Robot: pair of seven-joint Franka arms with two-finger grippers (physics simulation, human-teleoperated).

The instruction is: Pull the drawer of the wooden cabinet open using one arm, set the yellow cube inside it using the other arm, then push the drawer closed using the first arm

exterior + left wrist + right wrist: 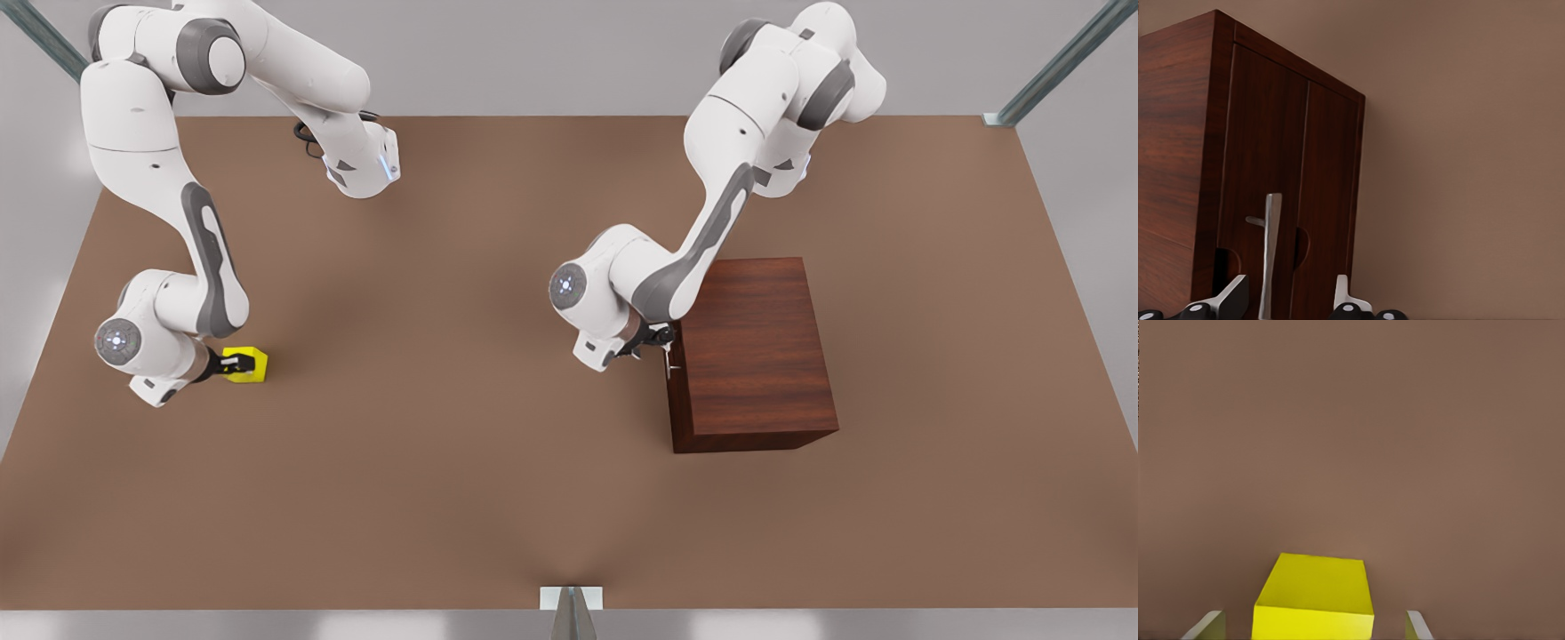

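Left claw (662,342) spread wide around drawer (1288,200) handle (1271,253) of wooden cabinet (756,351); right claw (233,364) parted, straddling yellow cube (247,364) on counter (444,427)

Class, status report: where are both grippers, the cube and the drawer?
Left gripper open, jaws astride the drawer handle. Right gripper open around yellow cube on table. Drawer shut. Nothing in the way.
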